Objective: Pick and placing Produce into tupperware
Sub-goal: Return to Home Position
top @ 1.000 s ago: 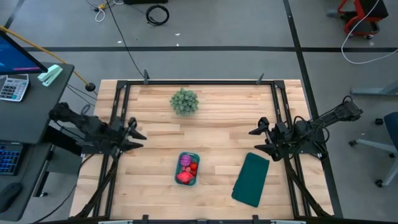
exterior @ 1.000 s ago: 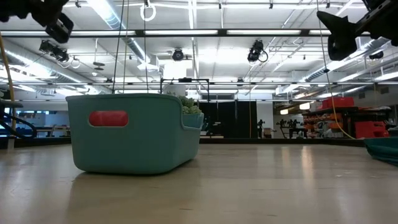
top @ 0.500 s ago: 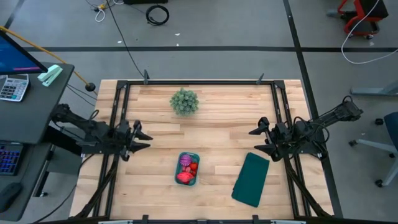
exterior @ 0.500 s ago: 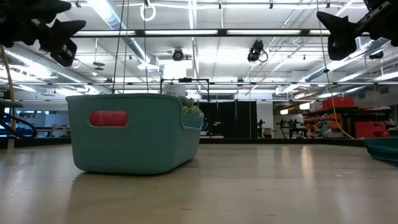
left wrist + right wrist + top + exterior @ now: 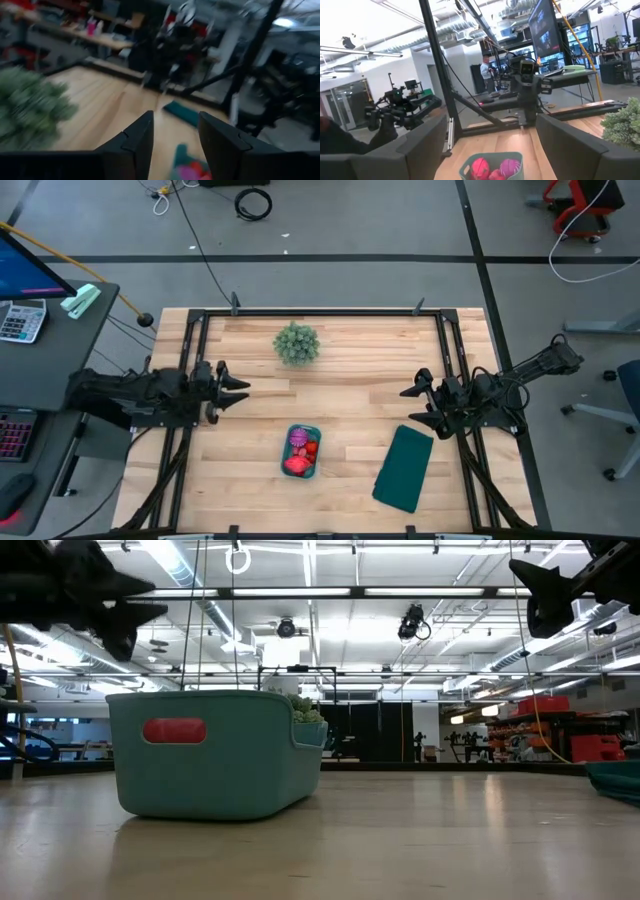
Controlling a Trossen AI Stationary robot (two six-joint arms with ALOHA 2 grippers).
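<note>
From where I stand the sorting looks as good as finished. The teal tub (image 5: 302,451) sits near the front edge of the wooden table (image 5: 340,370), and the toy produce (image 5: 299,454) lies heaped inside it, with a purple piece (image 5: 299,438) at the far end and red ones nearer the front. I can find no loose fruit out on the boards. What else stands there is the spiky green plant (image 5: 297,343) toward the back and a dark-green slab (image 5: 403,468) lying flat to the tub's right, apart from it. The left gripper (image 5: 240,390) hangs above the table's left side, well clear of the tub, its fingers spread and nothing between them. The right gripper (image 5: 407,404) hangs over the right side, just behind the slab, likewise spread wide and empty. To my eye, all that remains is for the arms to park themselves.
</note>
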